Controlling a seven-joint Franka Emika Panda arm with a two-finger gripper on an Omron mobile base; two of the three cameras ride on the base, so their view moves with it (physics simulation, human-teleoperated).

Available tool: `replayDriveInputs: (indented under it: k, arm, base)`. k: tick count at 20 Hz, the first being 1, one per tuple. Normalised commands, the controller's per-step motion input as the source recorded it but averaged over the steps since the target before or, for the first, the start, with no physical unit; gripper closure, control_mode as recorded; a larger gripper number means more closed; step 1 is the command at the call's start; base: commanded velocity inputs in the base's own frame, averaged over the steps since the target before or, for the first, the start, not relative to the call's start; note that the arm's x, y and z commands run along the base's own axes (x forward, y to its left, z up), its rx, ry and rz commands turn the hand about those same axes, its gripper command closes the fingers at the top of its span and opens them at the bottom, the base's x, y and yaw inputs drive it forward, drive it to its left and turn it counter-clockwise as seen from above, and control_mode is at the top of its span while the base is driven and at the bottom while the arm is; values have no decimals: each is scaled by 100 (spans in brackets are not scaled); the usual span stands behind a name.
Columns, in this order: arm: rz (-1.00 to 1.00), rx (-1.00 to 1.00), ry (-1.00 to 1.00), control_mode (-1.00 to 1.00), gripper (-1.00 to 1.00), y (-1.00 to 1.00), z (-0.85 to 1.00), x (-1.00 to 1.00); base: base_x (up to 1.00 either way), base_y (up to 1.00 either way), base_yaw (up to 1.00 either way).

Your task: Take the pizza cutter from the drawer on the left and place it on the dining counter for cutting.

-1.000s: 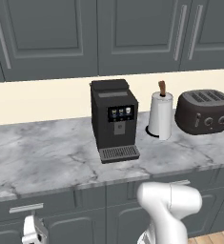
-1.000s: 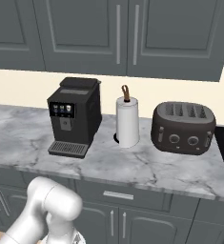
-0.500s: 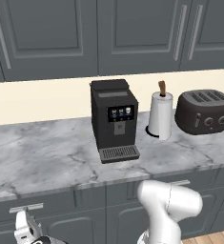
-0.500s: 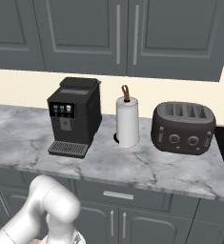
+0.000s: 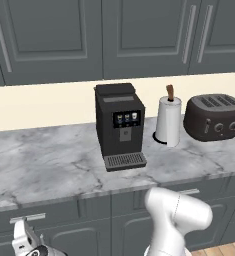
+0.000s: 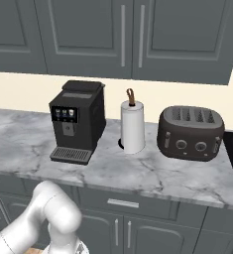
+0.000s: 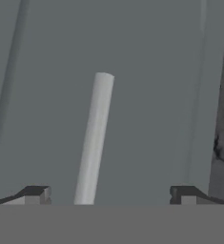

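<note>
Gripper first: our fingers stand wide apart with nothing between them but air, one dark tip at 7 o'clock and the other at 5 o'clock in the hand view. Right in front of them we see the flat dark grey drawer front, closed, and its silver bar handle running from about 6 o'clock up toward 12, sitting between the two tips, slightly nearer the 7 o'clock one. We can't tell if anything touches it yet.

From the left base view the gripper pokes up at 7 o'clock, just below that same handle. Above it is the marble worktop, carrying the coffee machine, then the toaster at 3 o'clock, then the paper towel roll between them.
</note>
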Motion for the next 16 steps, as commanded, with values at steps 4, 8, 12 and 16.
replayDriveInputs:
  k: [4,8,12,16]
  arm:
    - [0,5,-8,-100,-100,0,-30,19]
    - [0,4,-12,-100,-100,0,-35,25]
    - [0,3,-12,-100,-100,0,-44,23]
    - [0,2,-13,-100,-100,0,-51,16]
  base:
    - [0,0,0]
    - [0,0,0]
    - [0,0,0]
    - [0,0,0]
